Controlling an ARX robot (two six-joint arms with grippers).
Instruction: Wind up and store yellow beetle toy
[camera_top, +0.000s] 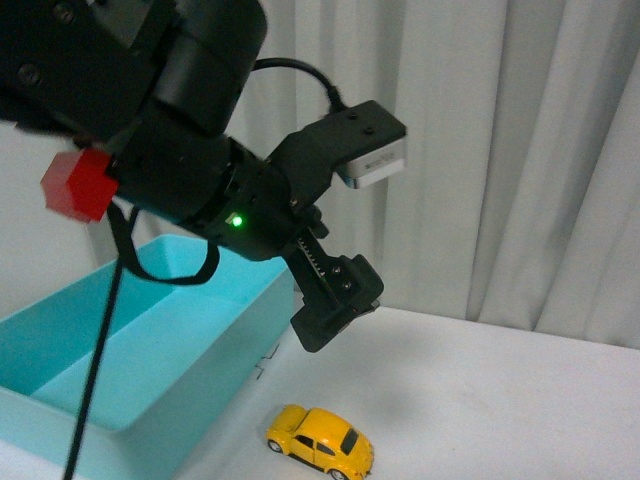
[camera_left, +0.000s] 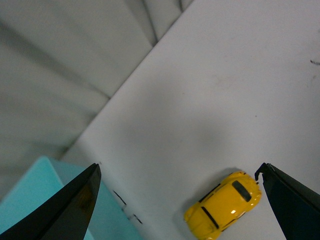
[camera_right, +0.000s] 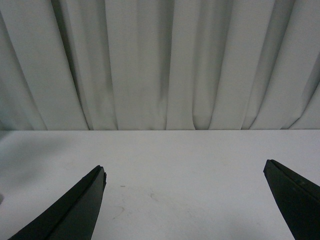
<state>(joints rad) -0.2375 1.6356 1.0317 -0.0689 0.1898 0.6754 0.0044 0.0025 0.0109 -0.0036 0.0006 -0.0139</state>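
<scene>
- Front view: left gripper (camera_top: 330, 310) hangs in the air on the big black arm, over the white tabletop (camera_top: 500, 400). How wide it is open can't be told from this angle. Nothing seen in it.
- Front view: yellow beetle toy (camera_top: 320, 443) sits on its wheels on the tabletop, below the gripper and not touched, just beside the outer wall of the turquoise bin (camera_top: 200, 400). The visible part of the bin looks empty.
- Front view: pale pleated curtain (camera_top: 500, 150) closes off the back. Right arm not in frame.
- Left wrist view: both black fingers (camera_left: 75, 210) spread wide, empty. The toy shows between them, closer to one finger, no contact. A bin corner and the curtain are also in shot; the tabletop is plain white with a few faint marks.
- Right wrist view: right gripper (camera_right: 185, 166) wide open, holds nothing, faces bare tabletop and the curtain. No toy or bin here.
- Progress (judgement): nothing done yet. Toy not grasped, not wound, not in the bin. Left: close on it, wind it up, then put it in the bin, which is likely the storage spot.
- Surface: flat, smooth, matte white. Room: only the curtain backdrop is visible.
</scene>
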